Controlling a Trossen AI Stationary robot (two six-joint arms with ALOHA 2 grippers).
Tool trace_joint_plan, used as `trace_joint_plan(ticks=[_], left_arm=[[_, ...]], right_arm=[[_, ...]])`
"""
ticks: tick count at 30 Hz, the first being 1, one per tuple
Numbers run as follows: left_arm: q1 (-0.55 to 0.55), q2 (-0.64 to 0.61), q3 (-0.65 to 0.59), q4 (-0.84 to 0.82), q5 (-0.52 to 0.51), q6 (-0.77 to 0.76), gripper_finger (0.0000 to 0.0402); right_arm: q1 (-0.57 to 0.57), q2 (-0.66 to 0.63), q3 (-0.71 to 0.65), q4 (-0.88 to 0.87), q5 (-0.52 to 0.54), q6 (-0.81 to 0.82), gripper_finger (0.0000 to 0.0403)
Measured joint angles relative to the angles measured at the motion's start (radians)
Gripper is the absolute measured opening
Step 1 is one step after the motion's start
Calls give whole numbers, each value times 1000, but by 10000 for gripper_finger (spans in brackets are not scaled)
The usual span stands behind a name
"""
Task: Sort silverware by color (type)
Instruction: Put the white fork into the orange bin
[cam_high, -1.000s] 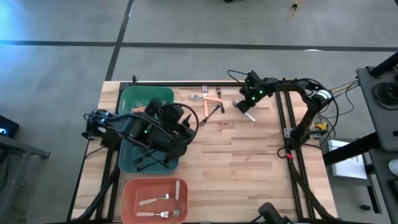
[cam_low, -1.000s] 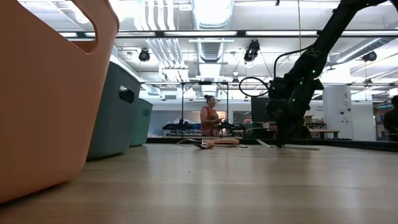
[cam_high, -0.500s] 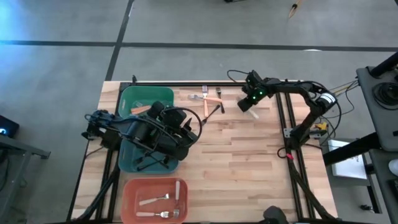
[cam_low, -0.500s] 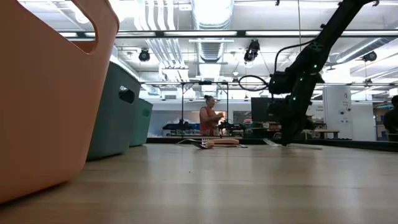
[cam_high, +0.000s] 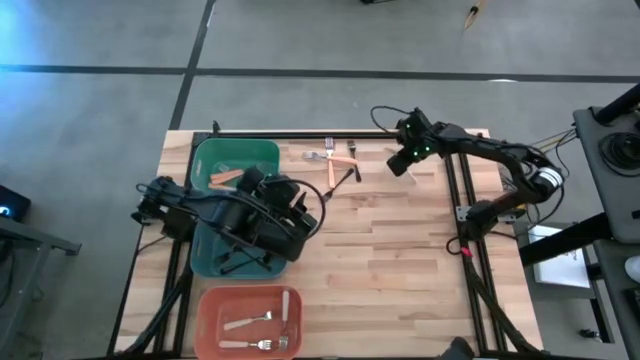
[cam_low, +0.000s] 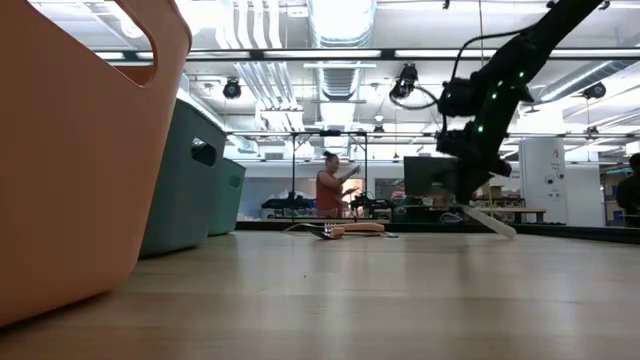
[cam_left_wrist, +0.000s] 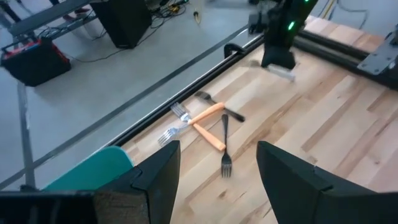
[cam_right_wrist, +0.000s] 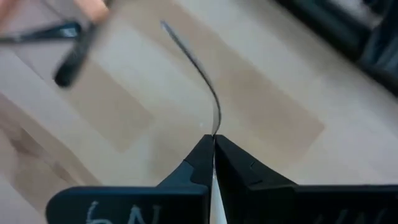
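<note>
From above, we see the right gripper (cam_high: 402, 164) near the table's far right part, clamped on a white-handled fork (cam_high: 398, 167) lifted off the wood, while the left gripper (cam_high: 290, 215) hangs over the teal bin (cam_high: 205, 262) with its fingers spread and nothing between them. The salmon bin (cam_high: 210, 310) at the near left already holds white-handled forks (cam_high: 262, 331), so we judge that is where the held fork belongs, well apart from the right gripper and diagonally across the table toward the left arm's side. A small cluster of loose forks (cam_high: 338, 165) lies between the green bin (cam_high: 236, 153) and the right gripper. From table height, the white fork (cam_low: 490, 221) slants down out of the gripper, clear of the tabletop, its long axis tilted, not level. Through the left wrist camera, we see the loose orange-handled forks (cam_left_wrist: 207, 126) and a black fork (cam_left_wrist: 224, 146) crossing one another on the wood, nearer to this arm than to the bins' far side. Through the right wrist camera, the fingers (cam_right_wrist: 242, 174) pinch shut on the fork's thin edge (cam_right_wrist: 205, 81), which curves away ahead of them.
</note>
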Motion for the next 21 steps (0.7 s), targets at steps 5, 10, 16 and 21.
trace_joint_plan(ticks=[5,10,16,21], left_arm=[[0,-24,-146,-1,1,-135,196],[-1,-69,-312,3,4,-314,196],[-10,-125,-435,57,29,-421,196],[6,-134,-448,248,45,-227,196]], right_arm=[[2,-69,1,5,-50,12,8],[2,-120,2,2,-83,22,8],[1,-70,2,-18,-82,-8,11],[-6,-15,6,-16,-82,-39,35]])
